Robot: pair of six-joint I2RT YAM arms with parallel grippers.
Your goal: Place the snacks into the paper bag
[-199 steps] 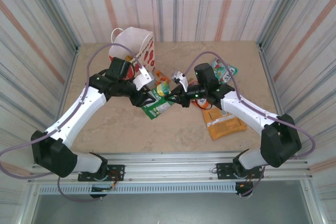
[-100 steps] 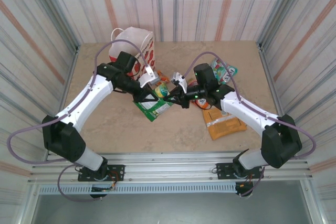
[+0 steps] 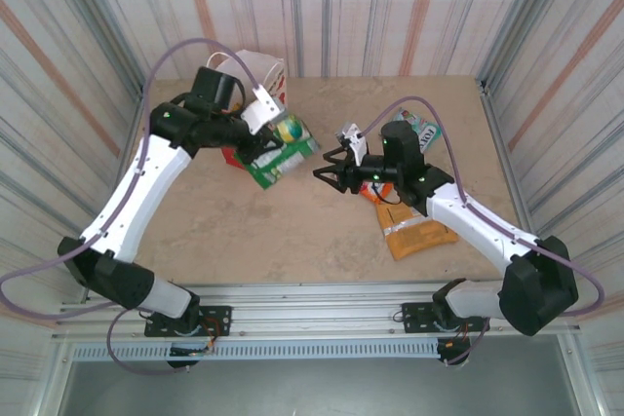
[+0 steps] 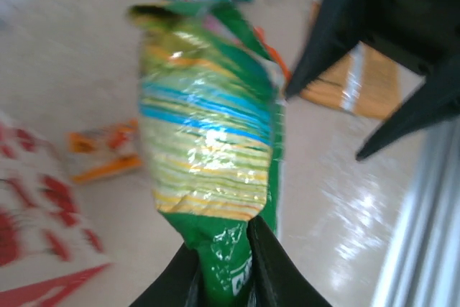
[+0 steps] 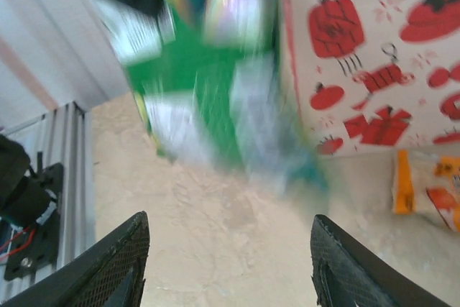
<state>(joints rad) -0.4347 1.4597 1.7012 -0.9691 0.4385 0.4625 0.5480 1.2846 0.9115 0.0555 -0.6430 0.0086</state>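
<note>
nearest the rail, lower right of the top view, a big orange packet [image 3: 417,236] lies flat on the bench [image 3: 244,231], waiting its turn. just above it the right hand [image 3: 330,170] hangs over mid-bench, fingers spread wide, holding nothing. it looks parked clear of the lane so the other arm can work.

further up, centre-left, the left hand [image 3: 265,146] is clamped on one end of a green packet [image 3: 286,143], held off the bench. the wrist view shows it pinched by the end seam with the body reaching out past the fingers, a hold that should let it go into the bag narrow end first.

a small orange packet [image 4: 100,152] lies flat by the bag's foot, and a teal packet [image 3: 421,129] sits at upper right.

farthest back, upper left, the paper bag [image 3: 258,67] stands upright, mouth open, just behind the carried packet. my read: this is the carry to the bag, drop not yet done. the narrow mouth could catch a packet corner.
</note>
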